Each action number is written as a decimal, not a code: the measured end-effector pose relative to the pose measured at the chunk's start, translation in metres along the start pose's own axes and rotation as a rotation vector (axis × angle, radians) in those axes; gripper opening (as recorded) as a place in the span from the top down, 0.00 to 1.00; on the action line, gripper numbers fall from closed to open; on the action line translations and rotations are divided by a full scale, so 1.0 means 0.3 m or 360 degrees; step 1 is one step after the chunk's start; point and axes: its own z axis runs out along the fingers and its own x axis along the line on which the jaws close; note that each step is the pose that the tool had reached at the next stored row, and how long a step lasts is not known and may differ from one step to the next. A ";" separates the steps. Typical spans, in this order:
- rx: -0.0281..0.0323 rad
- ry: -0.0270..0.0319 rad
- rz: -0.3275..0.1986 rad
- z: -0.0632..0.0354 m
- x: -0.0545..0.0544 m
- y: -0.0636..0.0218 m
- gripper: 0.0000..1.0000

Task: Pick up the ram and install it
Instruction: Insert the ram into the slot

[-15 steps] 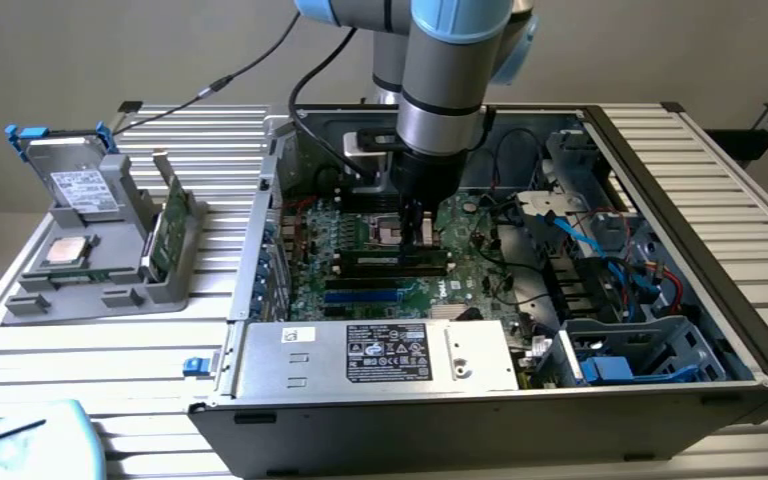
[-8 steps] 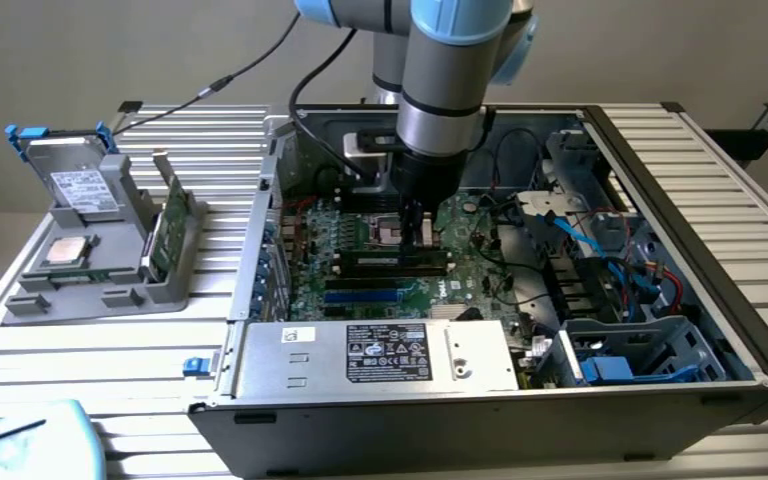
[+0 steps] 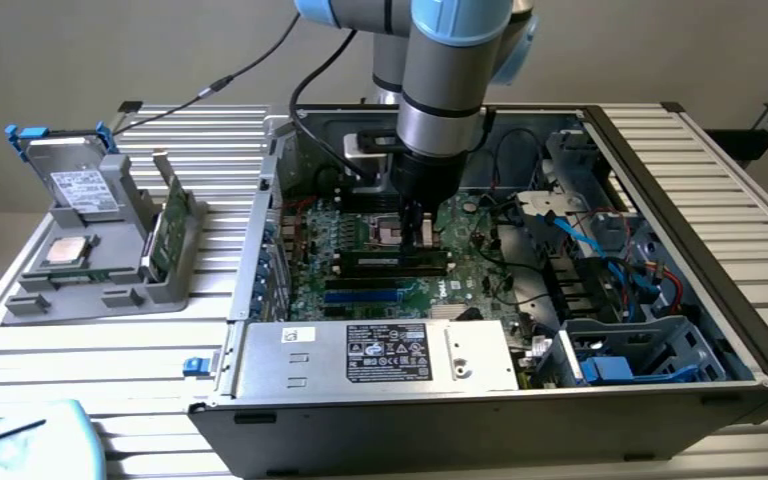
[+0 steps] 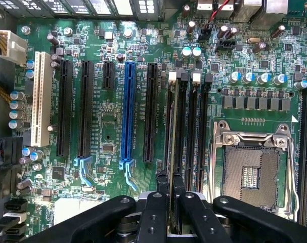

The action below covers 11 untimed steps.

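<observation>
Down inside the open computer case [image 3: 744,300], the gripper [image 3: 418,238] hangs from the arm straight over the motherboard [image 3: 357,290], about midway between the case's left and right walls as the exterior view has them. In the wrist view its two black fingers [image 4: 162,185] stand drawn close together, clamped on a thin board seen edge-on: the ram [image 4: 170,215]. That edge runs in line with the black memory slots [image 4: 193,126], right over the one nearest the expansion slots. Whether the ram has touched that slot I cannot tell.

Beside the memory slots lies the bare CPU socket [image 4: 252,167] with its metal frame. On their other side come several long black expansion slots, then a blue slot [image 4: 128,111], and farthest off a white slot [image 4: 40,98].

At the near edge of the case sits the silver power supply [image 3: 384,355] with its dark label. Blue cables lie in the bays toward the exterior view's right.

Outside the case, on the ribbed metal table [image 3: 77,380] at the exterior view's left, stands a grey holder [image 3: 91,290]. It carries a hard drive [image 3: 77,185] at its far end, a square processor chip [image 3: 67,250] nearer, and a narrow green board [image 3: 171,225] standing on edge along the side next to the case, well apart from the gripper.
</observation>
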 end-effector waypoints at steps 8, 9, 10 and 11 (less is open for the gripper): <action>-0.00007 0.00002 -0.0001 0.000 0.001 -0.002 0.85; -0.00008 0.00002 -0.0001 0.000 0.001 -0.002 0.85; -0.00010 0.00003 -0.0001 0.001 0.001 -0.002 0.85; -0.00010 0.00001 -0.0001 0.001 0.001 -0.002 0.85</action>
